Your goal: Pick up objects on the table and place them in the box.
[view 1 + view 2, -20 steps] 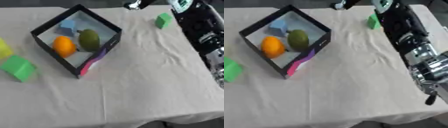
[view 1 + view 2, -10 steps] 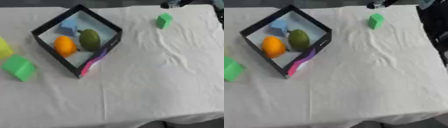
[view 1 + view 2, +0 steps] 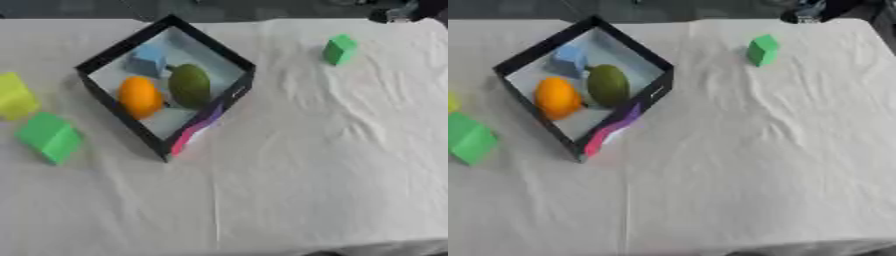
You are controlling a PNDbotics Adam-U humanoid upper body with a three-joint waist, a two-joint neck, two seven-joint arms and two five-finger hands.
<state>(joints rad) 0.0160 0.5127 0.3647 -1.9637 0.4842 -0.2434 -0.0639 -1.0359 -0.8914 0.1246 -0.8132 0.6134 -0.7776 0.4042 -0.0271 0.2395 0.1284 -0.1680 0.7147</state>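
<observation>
At the far right corner of the table (image 3: 737, 165) a dark shape, apparently part of the right hand (image 3: 805, 12), is cut off by the top edge of both views; it is blurred, and whether its fingers are spread or curled cannot be told, nor whether it touches anything. The left hand appears in neither view. In the right eye view the yellow block (image 3: 16, 96) is nearly cut off at the left edge, so it reads best from the left eye.

The box (image 3: 229, 55), black-rimmed with a pale floor and a pink and purple patch on its near outer wall, sits turned like a diamond on the left half of the white cloth. Inside it lie an orange fruit (image 3: 140, 96), a dark green fruit (image 3: 190, 85) just beside it, and a light blue block (image 3: 147, 59) in the far corner.

Outside the box, a large green block (image 3: 50, 136) lies near the left edge, with the yellow block just beyond it. A small green block (image 3: 762, 49) stands well apart on the far right of the cloth, near the dark shape but not touching it.
</observation>
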